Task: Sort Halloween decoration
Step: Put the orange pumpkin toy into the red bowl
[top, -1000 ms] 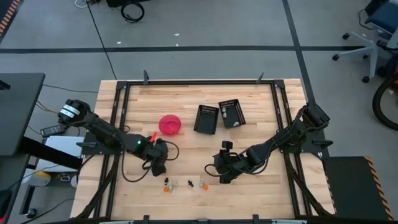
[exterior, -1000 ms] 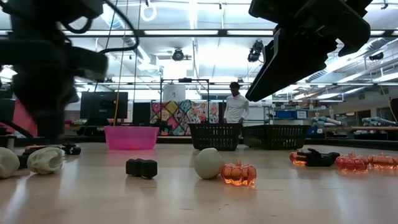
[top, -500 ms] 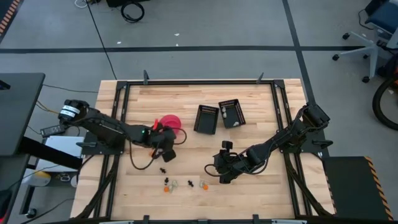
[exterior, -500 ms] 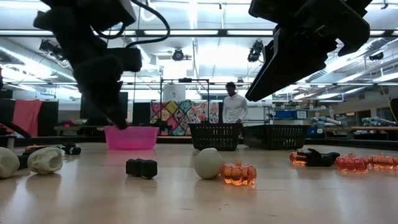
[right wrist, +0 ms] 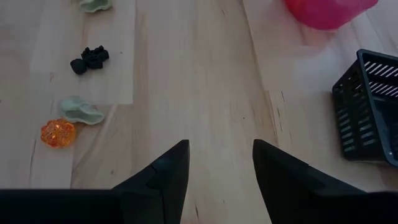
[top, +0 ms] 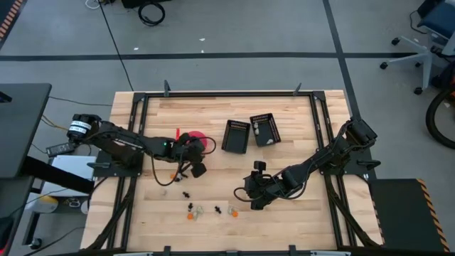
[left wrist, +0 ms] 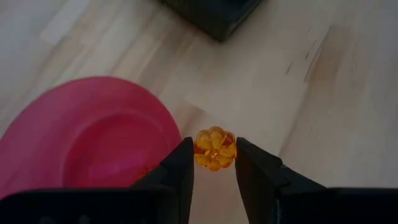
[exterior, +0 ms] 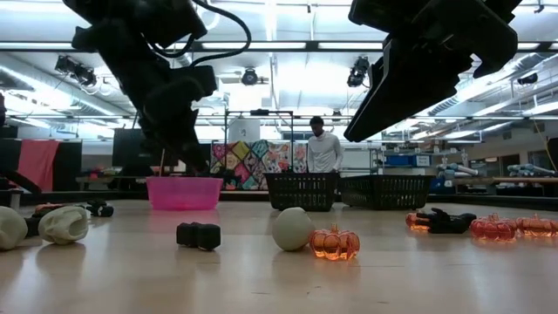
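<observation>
Left pincer (left wrist: 214, 163): clamped on an orange pumpkin (left wrist: 215, 149), one finger on each side of it, hanging just beside the rim of the pink bowl (left wrist: 74, 143); in the high view it sits at the bowl's near edge (top: 193, 162).
Right pincer (right wrist: 217, 163): fingers apart, holding nothing, hovering low over bare tabletop (right wrist: 205, 81) toward the right; this arm waits.
Trinkets on the tabletop: a small scatter near the front edge, between the two arms; the right wrist view shows a second orange pumpkin (right wrist: 57, 133), a pale piece (right wrist: 81, 112) just beside it, a black piece (right wrist: 90, 60) and another pale piece (right wrist: 94, 5) farther along.
Same scatter, low view: a black lump (exterior: 198, 235), a pale ball (exterior: 292, 228) touching an orange pumpkin (exterior: 335, 243), more orange pieces (exterior: 514, 227) at the far right and pale ones (exterior: 63, 224) at the left.
Baskets: two black slotted ones (top: 236, 136) (top: 265, 129), side by side behind the scatter, right of the bowl.
Handling: the pumpkin looks like hard translucent plastic, light and rigid, with a lobed, glossy surface that could roll or squirt out of a loose pinch; it is unlikely to break if let fall into the bowl.
Grip point: across its widest ribs, with the fingers squarely opposite each other, as they are here; the flatter pale pieces likely need a pinch across their narrow side.
Step in hand: probably carrying the orange pumpkin over the bowl to release it there.
Background: a person stands far off in the room behind the tabletop.
</observation>
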